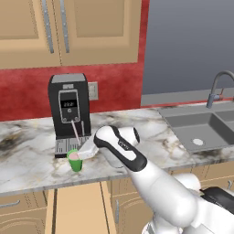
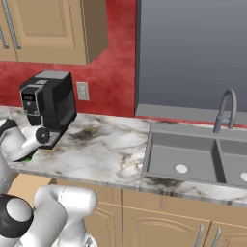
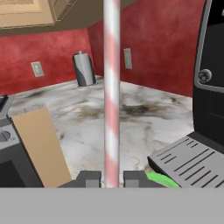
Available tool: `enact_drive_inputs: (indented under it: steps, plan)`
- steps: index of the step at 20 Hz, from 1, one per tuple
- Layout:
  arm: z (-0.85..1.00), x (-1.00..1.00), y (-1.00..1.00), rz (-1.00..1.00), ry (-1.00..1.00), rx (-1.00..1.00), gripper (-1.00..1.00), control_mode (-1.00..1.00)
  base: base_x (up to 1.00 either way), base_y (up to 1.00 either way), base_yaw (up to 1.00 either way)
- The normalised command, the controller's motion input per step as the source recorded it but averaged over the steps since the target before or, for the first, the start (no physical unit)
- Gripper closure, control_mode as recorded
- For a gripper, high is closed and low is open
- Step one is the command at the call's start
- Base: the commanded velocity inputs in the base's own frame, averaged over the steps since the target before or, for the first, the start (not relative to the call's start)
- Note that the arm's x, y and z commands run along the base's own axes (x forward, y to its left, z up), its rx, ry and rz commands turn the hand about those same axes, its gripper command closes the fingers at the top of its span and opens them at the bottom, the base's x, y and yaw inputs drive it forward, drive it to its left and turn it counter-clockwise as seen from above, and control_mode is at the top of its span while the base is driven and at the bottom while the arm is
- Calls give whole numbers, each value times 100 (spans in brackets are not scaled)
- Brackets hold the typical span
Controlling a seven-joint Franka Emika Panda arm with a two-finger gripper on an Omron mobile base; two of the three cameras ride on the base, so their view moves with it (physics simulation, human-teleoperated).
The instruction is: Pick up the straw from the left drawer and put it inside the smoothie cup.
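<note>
I find the gripper clenched on the straw, which rises upright between the two finger tips in the hand view. In the left base view the straw stands slanted at the smoothie cup; I cannot tell whether its lower end is over the mouth or inside the rim, or whether it reaches the pink smoothie. The cup sits on the desk directly in front of the coffee machine, touching or just beside its drip tray. The left drawer stands pulled out below the desk edge.

I judge the step in hand to be the insertion. To do it well I would get the straw centred over the cup mouth, lower it along its own axis, and watch that the hand does not nudge the cup or the machine behind it. I would release only once the straw's lower end is well down and leaning on the rim.
</note>
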Motion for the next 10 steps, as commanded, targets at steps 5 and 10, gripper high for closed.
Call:
enact_drive_inputs:
  steps: [5, 10]
  plan:
    - [0, 2, 16, 0, 0, 0, 100, -100, 0, 0, 0]
    - [0, 0, 27, 0, 0, 0, 100, -100, 0, 0, 0]
